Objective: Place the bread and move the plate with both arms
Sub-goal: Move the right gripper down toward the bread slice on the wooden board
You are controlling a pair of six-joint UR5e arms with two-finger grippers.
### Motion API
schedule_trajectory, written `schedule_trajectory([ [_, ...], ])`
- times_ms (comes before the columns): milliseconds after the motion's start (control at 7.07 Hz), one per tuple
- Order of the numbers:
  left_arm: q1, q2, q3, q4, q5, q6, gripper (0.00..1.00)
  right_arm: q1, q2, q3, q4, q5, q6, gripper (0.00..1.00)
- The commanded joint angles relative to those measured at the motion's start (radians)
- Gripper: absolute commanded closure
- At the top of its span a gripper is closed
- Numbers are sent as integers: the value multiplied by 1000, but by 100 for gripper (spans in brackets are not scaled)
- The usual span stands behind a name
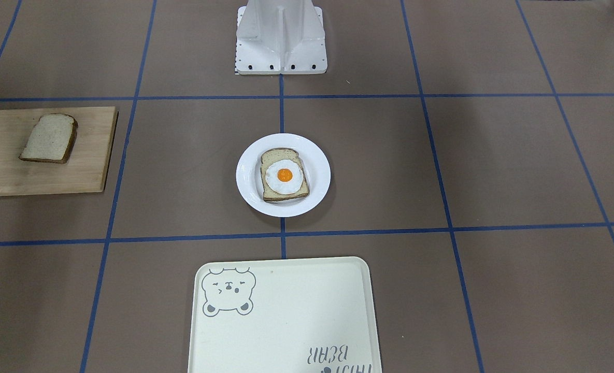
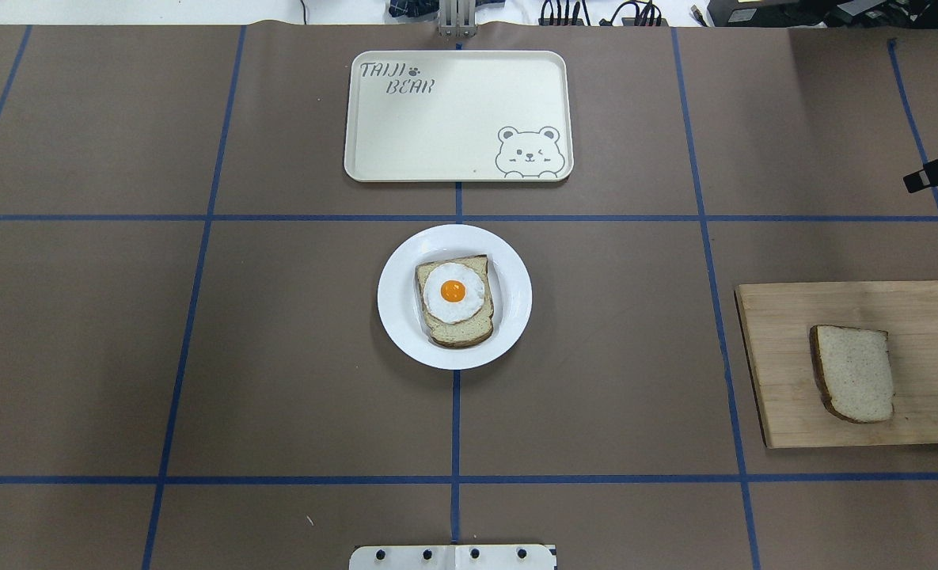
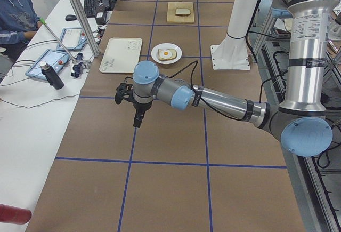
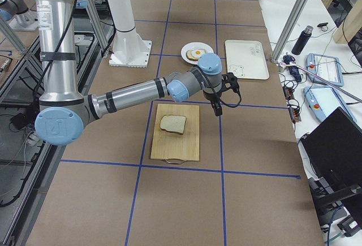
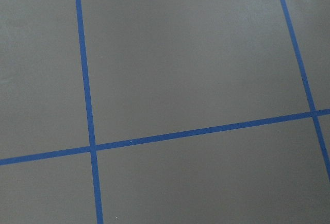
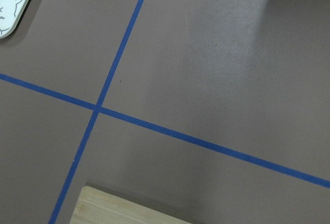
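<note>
The plain bread slice lies on a wooden cutting board, also seen from overhead and in the exterior right view. The white plate sits at the table's middle with an egg-topped slice on it. My right gripper hangs above the table just past the board's far end. Only a black tip of it shows overhead. My left gripper hangs over bare table far from the plate. I cannot tell whether either gripper is open or shut. Neither holds anything.
A cream bear tray lies beyond the plate, away from the robot. The white robot base stands behind the plate. The right wrist view shows the tray's corner and the board's edge. An operator and tablets are beside the table.
</note>
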Motion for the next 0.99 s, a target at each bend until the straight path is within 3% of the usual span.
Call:
schedule_trajectory([
  [0,2,18,-5,8,-2,-8,1,-12,-74,-32,110,13,68,0],
  [283,2,19,-19,8,-5,-59,1,-58,-77,-63,112,15,162,0],
  [424,2,18,-17,8,-34,-92,1,-154,-76,-63,144,-11,282,0],
  [566,3,10,-19,6,-35,-134,1,-212,-96,-95,240,-69,350,0],
  [848,3,-14,-11,8,-34,-145,1,-291,-123,-146,488,-102,601,0],
])
